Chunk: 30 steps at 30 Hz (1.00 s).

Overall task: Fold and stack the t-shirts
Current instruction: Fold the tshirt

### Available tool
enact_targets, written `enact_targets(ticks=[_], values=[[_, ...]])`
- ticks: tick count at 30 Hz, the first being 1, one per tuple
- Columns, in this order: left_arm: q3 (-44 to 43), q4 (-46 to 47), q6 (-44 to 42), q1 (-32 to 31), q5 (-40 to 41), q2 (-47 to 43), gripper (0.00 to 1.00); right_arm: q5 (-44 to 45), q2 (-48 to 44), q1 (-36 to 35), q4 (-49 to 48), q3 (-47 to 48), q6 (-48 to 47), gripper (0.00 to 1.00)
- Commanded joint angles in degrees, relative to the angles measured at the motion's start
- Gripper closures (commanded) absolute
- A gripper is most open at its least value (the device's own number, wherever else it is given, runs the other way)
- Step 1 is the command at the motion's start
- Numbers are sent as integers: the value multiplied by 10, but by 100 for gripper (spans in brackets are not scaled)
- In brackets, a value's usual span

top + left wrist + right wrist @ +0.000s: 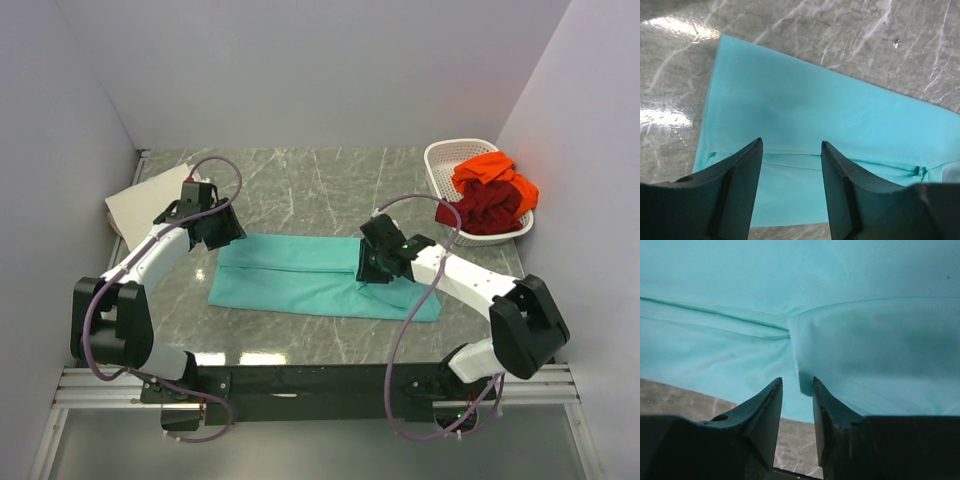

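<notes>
My left pincer (791, 145) stands moderately open, with a clear gap between its two dark fingers and nothing between them. It hangs over the left end of the teal t-shirt (300, 275); I cannot tell whether the tips touch the cloth. My right pincer (796, 382) shows a narrow gap, jaws apart and not closed on anything I can see. A folded edge of the same teal cloth lies just beyond its tips, and contact cannot be confirmed from the wrist view. The teal t-shirt lies flat on the grey marbled table (320, 180) in the middle, between my two arms, folded into a long band. Its long axis runs left to right across the table, slightly skewed, with the right end nearer my bases. A lengthwise fold line runs along it. Which end is the collar I cannot tell. A white lattice basket (440, 160) sits at the far right corner of the table, well apart from the teal cloth. It holds a crumpled orange t-shirt (495, 170) on top toward the far side and a bunched dark red t-shirt (490, 210) below it toward the near side, and both rise above the rim. A cream t-shirt (145, 200) lies flat at the far left edge of the table, just beyond my left pincer and partly hidden by that arm.
</notes>
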State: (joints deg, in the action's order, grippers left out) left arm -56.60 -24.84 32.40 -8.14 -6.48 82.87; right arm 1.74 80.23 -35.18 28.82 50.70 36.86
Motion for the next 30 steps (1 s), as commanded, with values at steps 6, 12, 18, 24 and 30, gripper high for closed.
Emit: enact_targets(ticks=[6,12,18,24,30], values=[[-10,22,6,-6,-13,11,44,13,41,-9,-51,6,-13,68],[0,27,6,-7,-13,15,44,11,73,-15,-66,3,-14,75],[-3,33,5,-10,-13,25,44,9,104,-17,-66,8,-15,83],[-25,47,12,-42,-13,48,44,-1,110,-22,-60,5,-11,85],[-37,100,33,-79,-54,102,44,-9,67,-24,-22,12,0,53]])
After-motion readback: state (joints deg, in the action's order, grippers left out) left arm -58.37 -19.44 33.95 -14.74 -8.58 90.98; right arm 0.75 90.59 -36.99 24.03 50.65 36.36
